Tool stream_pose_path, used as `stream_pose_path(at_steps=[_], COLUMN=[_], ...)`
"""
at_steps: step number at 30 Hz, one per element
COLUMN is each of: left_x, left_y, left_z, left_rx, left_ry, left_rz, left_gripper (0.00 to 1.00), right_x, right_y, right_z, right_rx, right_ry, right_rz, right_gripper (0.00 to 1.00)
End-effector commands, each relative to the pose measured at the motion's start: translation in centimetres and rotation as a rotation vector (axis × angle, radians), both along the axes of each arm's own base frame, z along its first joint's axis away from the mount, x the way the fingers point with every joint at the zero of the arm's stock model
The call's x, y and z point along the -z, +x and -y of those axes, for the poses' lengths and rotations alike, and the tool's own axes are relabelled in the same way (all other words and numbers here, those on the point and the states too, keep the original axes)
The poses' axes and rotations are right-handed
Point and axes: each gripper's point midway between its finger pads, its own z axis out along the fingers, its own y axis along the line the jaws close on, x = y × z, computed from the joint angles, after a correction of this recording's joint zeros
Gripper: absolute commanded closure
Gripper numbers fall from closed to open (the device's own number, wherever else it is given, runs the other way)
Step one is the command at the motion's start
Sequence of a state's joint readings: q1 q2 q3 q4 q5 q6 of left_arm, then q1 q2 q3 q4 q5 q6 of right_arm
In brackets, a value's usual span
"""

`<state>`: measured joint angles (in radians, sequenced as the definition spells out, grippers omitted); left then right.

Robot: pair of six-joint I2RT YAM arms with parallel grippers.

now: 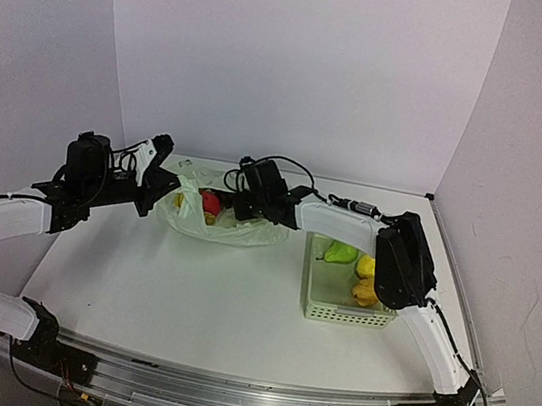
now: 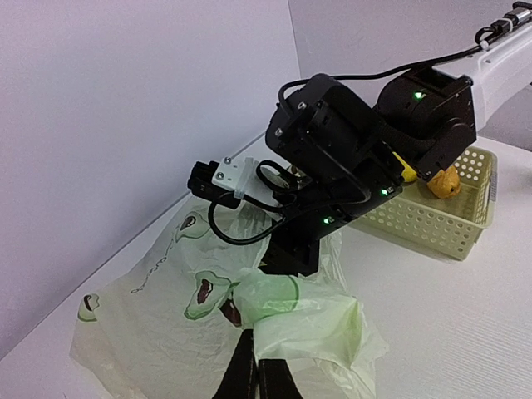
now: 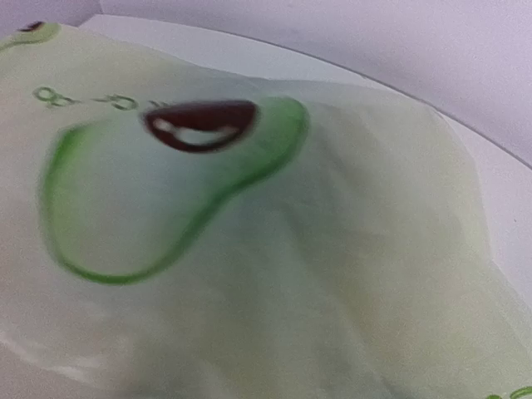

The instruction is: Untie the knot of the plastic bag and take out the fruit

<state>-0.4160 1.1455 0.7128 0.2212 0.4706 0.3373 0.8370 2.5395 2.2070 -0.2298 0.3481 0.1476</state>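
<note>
The plastic bag [image 1: 239, 227] lies at the back middle of the table with its mouth open upward; the knot is out of view. A red apple [image 1: 211, 202] and a yellow fruit [image 1: 210, 219] show inside the mouth. My left gripper [image 2: 253, 339] is shut on a folded edge of the plastic bag [image 2: 316, 324] at the mouth. My right gripper [image 1: 231, 208] reaches into the mouth from the right, its fingers hidden by film. The right wrist view shows only the bag film [image 3: 274, 274] with a green printed logo [image 3: 174, 183] pressed close to the lens.
A pale lattice basket [image 1: 344, 312] stands right of the bag, holding a green pear [image 1: 341, 253] and yellow fruits [image 1: 366, 279]. In the left wrist view the basket [image 2: 432, 224] sits behind the right wrist housing [image 2: 332, 158]. Walls close the back and both sides.
</note>
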Motion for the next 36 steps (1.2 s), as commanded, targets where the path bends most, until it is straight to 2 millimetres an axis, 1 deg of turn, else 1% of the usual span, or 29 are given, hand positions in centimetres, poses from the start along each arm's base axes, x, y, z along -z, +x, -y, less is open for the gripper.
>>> stream_pose_path(at_steps=[1, 3, 5, 9, 10, 13, 16, 18, 21, 23, 25, 28, 30, 33, 36], left_x=[-1.9, -1.9, -1.9, -1.8, -1.8, -1.9, -1.9, -1.9, -1.9, -1.9, -1.9, -1.9, -2.0, -2.1, -2.0], left_y=[0.1, 0.1, 0.1, 0.0, 0.0, -0.1, -0.1, -0.1, -0.3, -0.3, -0.4, -0.4, -0.4, -0.4, -0.3], left_z=[0.2, 0.2, 0.2, 0.2, 0.3, 0.4, 0.5, 0.5, 0.5, 0.5, 0.5, 0.5, 0.5, 0.5, 0.5], left_rx=[0.016, 0.017, 0.019, 0.021, 0.022, 0.030, 0.037, 0.042, 0.046, 0.046, 0.048, 0.049, 0.048, 0.045, 0.040], left_ry=[-0.020, -0.017, -0.017, -0.016, -0.017, -0.019, -0.019, -0.020, -0.020, -0.019, -0.018, -0.019, -0.022, -0.023, -0.024], left_rz=[0.060, 0.060, 0.059, 0.059, 0.058, 0.058, 0.056, 0.055, 0.053, 0.053, 0.054, 0.052, 0.051, 0.052, 0.047], left_gripper=[1.00, 1.00, 1.00, 1.00, 1.00, 1.00, 1.00, 1.00, 1.00, 1.00, 1.00, 1.00, 1.00, 1.00, 1.00], right_x=[0.0, -0.3, -0.1, 1.0, 1.3, 3.1, 4.8, 6.1, 7.1, 7.6, 8.1, 8.6, 8.6, 7.8, 6.3], right_y=[1.7, 2.0, 2.5, 3.3, 3.5, 4.1, 4.5, 4.7, 5.0, 5.1, 5.2, 5.4, 5.5, 5.2, 4.6], right_z=[2.9, 3.1, 3.8, 4.9, 5.2, 5.0, 4.9, 5.1, 5.9, 6.4, 6.8, 7.5, 7.9, 8.0, 7.4], right_rx=[0.106, 0.115, 0.143, 0.194, 0.204, 0.194, 0.183, 0.190, 0.222, 0.234, 0.241, 0.265, 0.273, 0.287, 0.261], right_ry=[-0.102, -0.120, -0.140, -0.145, -0.139, -0.129, -0.132, -0.143, -0.165, -0.177, -0.170, -0.154, -0.152, -0.133, -0.081], right_rz=[0.043, 0.063, 0.074, 0.065, 0.058, 0.027, 0.004, -0.010, -0.014, -0.019, -0.036, -0.062, -0.069, -0.085, -0.113], right_gripper=[0.47, 0.44, 0.39, 0.28, 0.26, 0.25, 0.28, 0.28, 0.22, 0.21, 0.24, 0.45, 0.54, 0.67, 0.76])
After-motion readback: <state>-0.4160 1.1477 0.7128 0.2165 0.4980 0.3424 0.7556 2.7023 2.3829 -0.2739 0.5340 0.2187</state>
